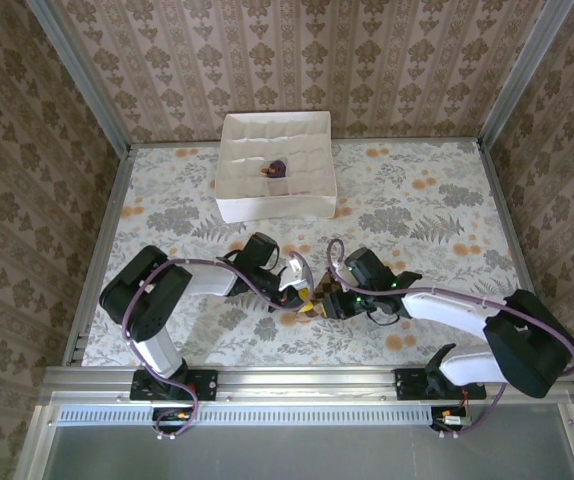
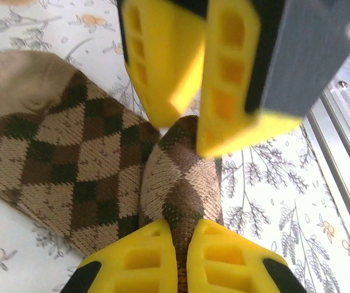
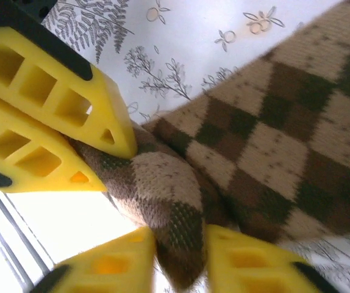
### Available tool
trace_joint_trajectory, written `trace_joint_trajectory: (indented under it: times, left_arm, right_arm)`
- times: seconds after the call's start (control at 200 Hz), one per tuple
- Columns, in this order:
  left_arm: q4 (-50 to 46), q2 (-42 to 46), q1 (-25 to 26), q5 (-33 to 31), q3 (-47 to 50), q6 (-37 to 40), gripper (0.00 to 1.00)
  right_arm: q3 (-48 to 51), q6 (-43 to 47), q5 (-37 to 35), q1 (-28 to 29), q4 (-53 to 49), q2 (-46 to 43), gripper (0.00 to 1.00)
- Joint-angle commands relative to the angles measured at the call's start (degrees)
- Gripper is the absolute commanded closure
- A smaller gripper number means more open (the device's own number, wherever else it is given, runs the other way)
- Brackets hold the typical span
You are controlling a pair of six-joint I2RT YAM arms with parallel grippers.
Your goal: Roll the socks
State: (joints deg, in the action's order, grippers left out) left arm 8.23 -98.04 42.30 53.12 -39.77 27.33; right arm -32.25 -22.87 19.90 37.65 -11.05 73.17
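Note:
The brown-and-tan diamond-checked sock (image 2: 71, 165) lies flat on the flowered table, with one end drawn up into a fold (image 3: 163, 189). My left gripper (image 2: 181, 235) is shut on that fold, with fabric pinched between its yellow fingers. My right gripper (image 3: 181, 244) faces it from the other side. Its jaws stand apart and the fold's tip sits between them. In the top view the two grippers (image 1: 302, 295) (image 1: 319, 308) meet over the sock (image 1: 305, 293) near the table's front. The dark purple sock (image 1: 277, 168) lies bundled in the white box.
A white divided box (image 1: 267, 205) stands at the back middle of the table. The metal rail (image 1: 307, 378) runs along the near edge, close to the grippers. Patterned walls close in the left, right and back sides.

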Motion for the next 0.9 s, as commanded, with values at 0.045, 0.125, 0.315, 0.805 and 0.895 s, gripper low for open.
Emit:
trace_joint_trajectory:
  times: [0.045, 0.125, 0.315, 0.805, 0.895]
  left_arm:
    - [-8.73, -0.66, 0.64, -1.25, -0.73, 4.96, 1.0]
    - [-10.75, -0.84, 1.11, -1.91, -1.23, 6.5, 1.0]
    - [-14.99, -1.19, 2.66, -2.29, -2.82, 9.93, 1.0]
    - [-24.06, -3.23, 4.63, 1.56, -7.55, 16.25, 1.0]
    - [-24.73, -4.86, 4.79, 1.02, -8.91, 15.63, 1.0]
  right_arm:
    - [-2.47, -2.79, -5.15, -4.01, -9.09, -4.55, 0.51]
    - [-2.42, -3.66, -7.09, -6.71, -10.13, -4.56, 0.49]
    - [-8.2, -2.09, -5.38, -9.0, -10.39, 5.88, 0.64]
    - [-26.62, 4.54, -1.14, -9.0, -12.97, 32.92, 0.94]
    - [-29.37, 5.96, -0.96, -8.99, -13.95, 35.05, 0.94]
